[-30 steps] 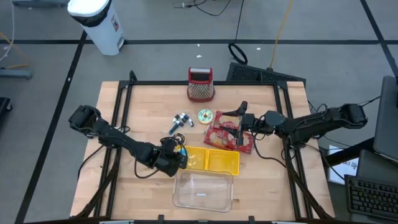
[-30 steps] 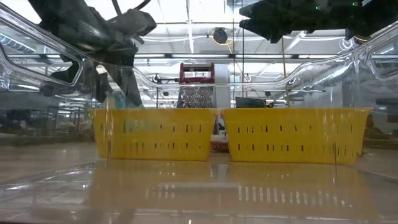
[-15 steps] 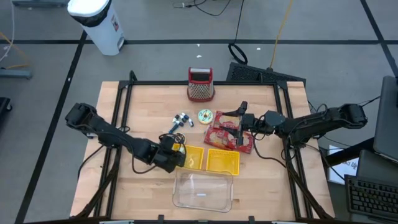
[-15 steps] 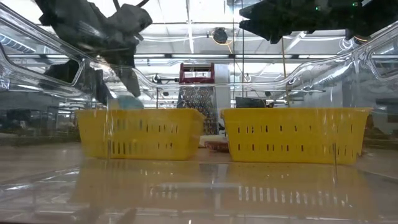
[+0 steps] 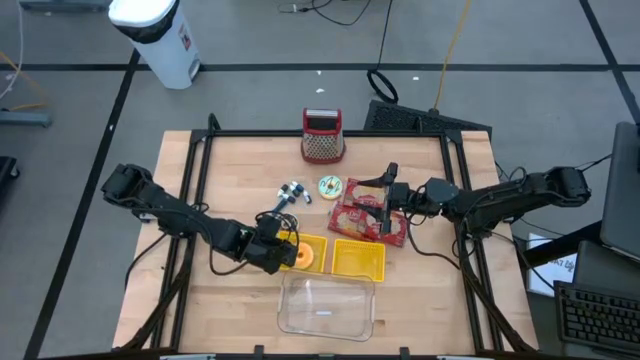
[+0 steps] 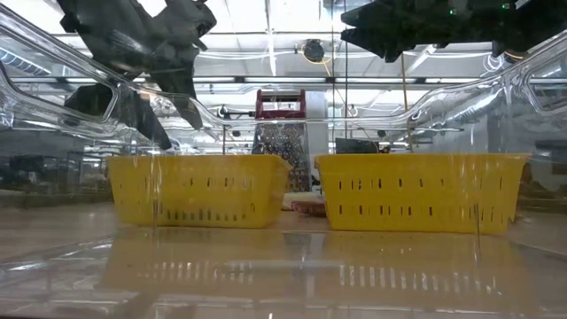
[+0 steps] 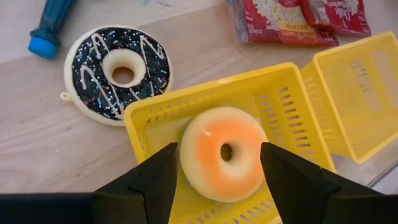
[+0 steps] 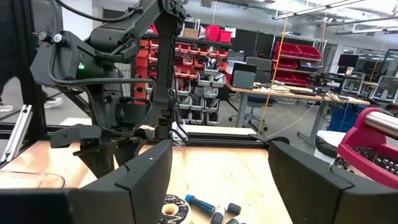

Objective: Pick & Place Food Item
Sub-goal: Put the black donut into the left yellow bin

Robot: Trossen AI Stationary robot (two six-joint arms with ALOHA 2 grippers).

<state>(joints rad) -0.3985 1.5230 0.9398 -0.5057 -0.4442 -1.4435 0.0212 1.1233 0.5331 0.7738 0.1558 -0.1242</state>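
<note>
Left gripper (image 5: 282,249) hangs just over the left yellow basket (image 5: 312,262), fingers apart and holding nothing; the orange donut (image 5: 306,257) sits inside that basket; clear tub (image 5: 327,307) right in front; second yellow basket (image 5: 358,259) alongside; snack packets (image 5: 366,222) behind; right gripper (image 5: 386,196) hovers open over them.
</note>
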